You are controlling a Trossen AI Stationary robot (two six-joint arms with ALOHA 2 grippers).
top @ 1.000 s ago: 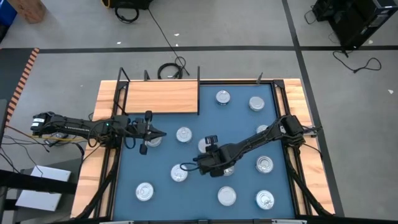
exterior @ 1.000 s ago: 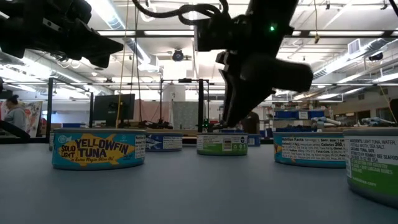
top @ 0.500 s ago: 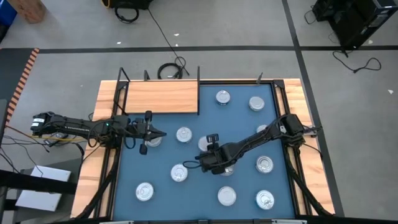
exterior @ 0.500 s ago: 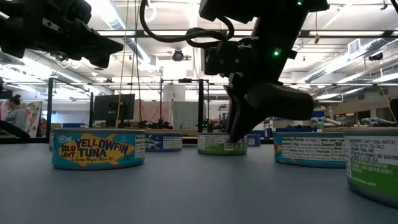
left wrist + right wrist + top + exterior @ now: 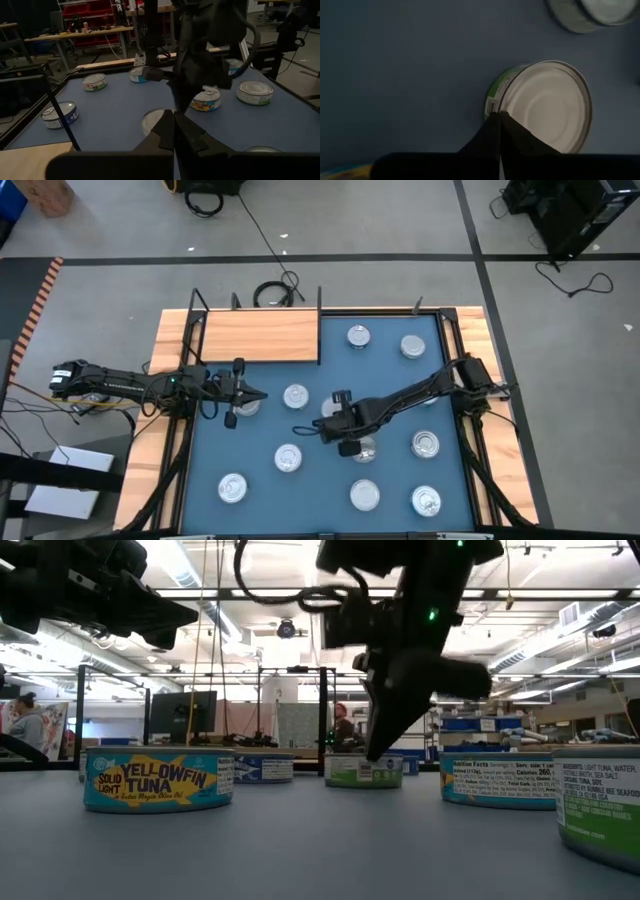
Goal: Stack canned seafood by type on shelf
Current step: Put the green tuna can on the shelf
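The right pincer hangs over the middle of the blue mat on the desk with its fingers shut on a tin's rim; in its wrist view the closed tips sit on the rim of a green-labelled tin, which they pinch. The left pincer waits near the mat's left edge, fingers together and empty, just beside another tin.

The canned seafood lies scattered across the mat, all well apart: another green-labelled tin nearest the low camera, others further back and to the left. The wooden shelf at the far left corner carries no tin yet, so the stacking looks barely begun.

These tins are likely stiff, fairly heavy for their size and slick on the lid. A hold would probably be safest across the full width, fingers spread wide and pressed on opposite sides of the labelled wall, low enough not to slip off the rounded rim. The labels, not the lids, tell the types apart.
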